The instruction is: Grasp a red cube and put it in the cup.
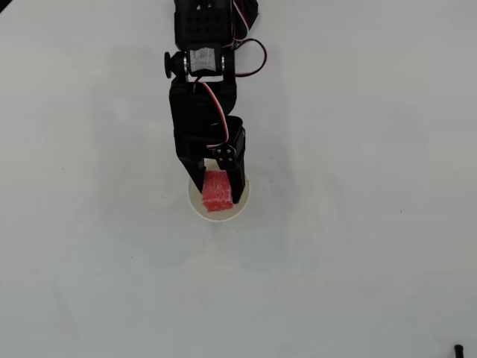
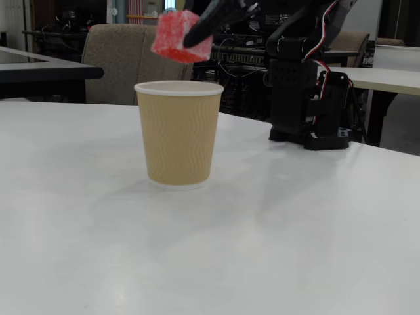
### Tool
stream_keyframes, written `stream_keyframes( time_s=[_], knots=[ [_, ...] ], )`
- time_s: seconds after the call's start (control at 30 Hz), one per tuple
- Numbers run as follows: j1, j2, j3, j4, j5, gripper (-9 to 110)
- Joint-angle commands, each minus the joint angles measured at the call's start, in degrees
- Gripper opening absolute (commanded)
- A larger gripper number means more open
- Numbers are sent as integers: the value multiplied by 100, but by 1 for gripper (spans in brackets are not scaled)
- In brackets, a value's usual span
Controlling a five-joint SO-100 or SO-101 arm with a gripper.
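Observation:
My black gripper [image 1: 218, 195] is shut on the red cube [image 1: 217, 192], a grainy, sponge-like block. In the fixed view the red cube [image 2: 178, 37] hangs in the gripper [image 2: 190, 41] a short way above the cup [image 2: 178, 132], which has a tan ribbed wall and a white rolled rim. From overhead the cube sits over the cup [image 1: 203, 211], whose round white opening is partly covered by the fingers and the cube. The cup stands upright on the white table.
The arm's black base [image 2: 308, 98] stands behind and right of the cup in the fixed view. A small black object [image 1: 457, 348] lies at the bottom right table corner overhead. Chairs and desks fill the background.

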Motion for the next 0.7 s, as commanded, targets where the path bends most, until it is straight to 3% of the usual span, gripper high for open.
stream_keyframes(
  time_s=[0.0, 0.17, 0.33, 0.67],
  knots=[
    [0, 237, -88, -9, 88, 9],
    [35, 237, -88, -9, 88, 10],
    [53, 237, -97, 9, 88, 24],
    [62, 237, -114, -18, 88, 26]
  ],
)
